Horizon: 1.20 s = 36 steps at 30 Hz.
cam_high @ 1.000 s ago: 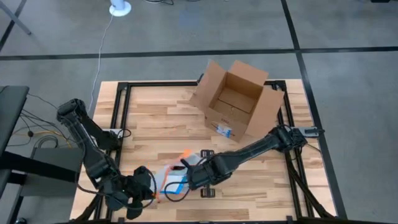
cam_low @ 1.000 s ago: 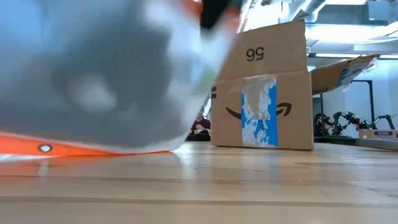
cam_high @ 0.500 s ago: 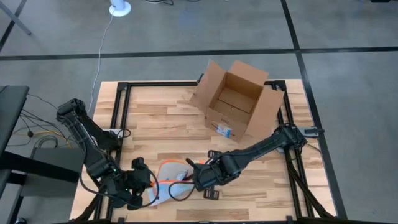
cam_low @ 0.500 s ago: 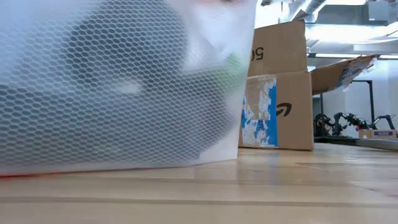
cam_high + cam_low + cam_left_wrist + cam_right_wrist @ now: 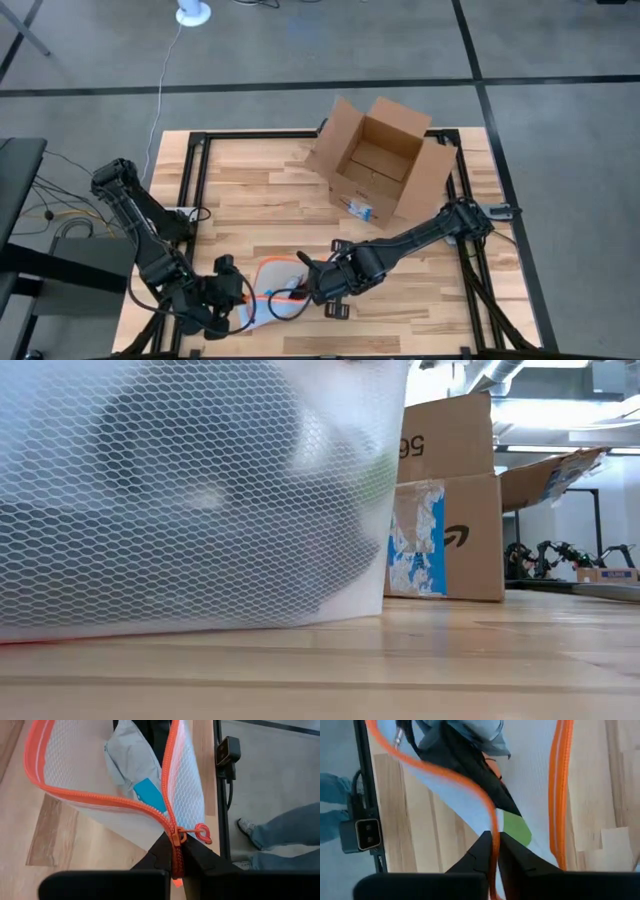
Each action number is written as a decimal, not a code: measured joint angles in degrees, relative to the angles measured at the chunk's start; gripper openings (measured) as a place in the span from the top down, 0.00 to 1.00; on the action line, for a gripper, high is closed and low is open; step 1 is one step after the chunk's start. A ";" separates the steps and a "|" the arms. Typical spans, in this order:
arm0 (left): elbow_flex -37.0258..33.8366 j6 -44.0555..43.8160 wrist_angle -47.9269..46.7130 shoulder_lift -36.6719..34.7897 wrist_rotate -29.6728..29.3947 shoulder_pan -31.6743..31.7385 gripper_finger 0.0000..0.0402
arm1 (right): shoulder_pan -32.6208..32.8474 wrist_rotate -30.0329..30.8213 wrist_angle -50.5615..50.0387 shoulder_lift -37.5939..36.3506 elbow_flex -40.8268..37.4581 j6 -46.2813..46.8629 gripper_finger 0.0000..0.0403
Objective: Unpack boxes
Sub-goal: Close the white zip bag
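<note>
A clear mesh pouch with an orange zipper edge (image 5: pixel 272 292) lies near the table's front edge between my two grippers, and its mesh wall (image 5: pixel 190 490) fills the left of the low view. Its mouth gapes open; inside lie a grey-white packet with a blue label (image 5: pixel 132 767) and dark and green items (image 5: pixel 517 827). My left gripper (image 5: pixel 238 300) is shut on the pouch's left end. My right gripper (image 5: pixel 306 284) is shut on its right side. The brown cardboard box (image 5: pixel 380 160) stands open at the back right, resting on its base. My left gripper (image 5: pixel 175 857) pinches the zipper's closed end (image 5: pixel 175 842) between its two fingers, right by the slider with its orange pull ring (image 5: pixel 202 832). The pouch spreads away from the fingers with its underside on the table (image 5: pixel 200 628). My right gripper (image 5: pixel 493 851) pinches one orange zipper edge (image 5: pixel 493 832) of the open mouth between its two fingers. The fingers lie along the edge. The other zipper edge (image 5: pixel 559 795) runs free beside them, so the mouth stands apart.
The box's flaps (image 5: pixel 335 125) stand out at the back right. Bare wood (image 5: pixel 250 190) lies between the pouch and the box. A person's jeans leg and shoe (image 5: pixel 280 832) show beyond the table's frame (image 5: pixel 217 795).
The pouch has turned and come down onto the table: its orange edge faced the low camera a second ago, now its mesh wall stands there. Its mouth has spread wider between the grippers. My right gripper has shifted slightly away from my left gripper.
</note>
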 joint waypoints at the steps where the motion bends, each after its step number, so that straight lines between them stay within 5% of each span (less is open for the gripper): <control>1: 0.00 -0.17 -0.47 0.00 0.10 0.00 1.00 | -0.14 0.00 0.21 -0.32 1.00 0.29 0.91; 7: 0.00 -0.44 -2.55 0.04 0.66 0.14 1.00 | -0.13 0.07 2.16 -0.88 8.21 0.27 0.74; 14: 1.79 1.38 -5.77 0.09 0.00 2.09 1.00 | -0.04 2.26 21.77 1.30 8.23 -8.30 0.58; 24: 2.58 9.47 -6.93 0.11 -1.69 9.08 1.00 | -2.36 5.84 33.27 5.94 8.17 -0.97 0.60; 36: 2.56 15.94 -7.02 0.11 -0.40 10.29 1.00 | 0.62 5.30 36.81 8.10 7.07 7.67 0.63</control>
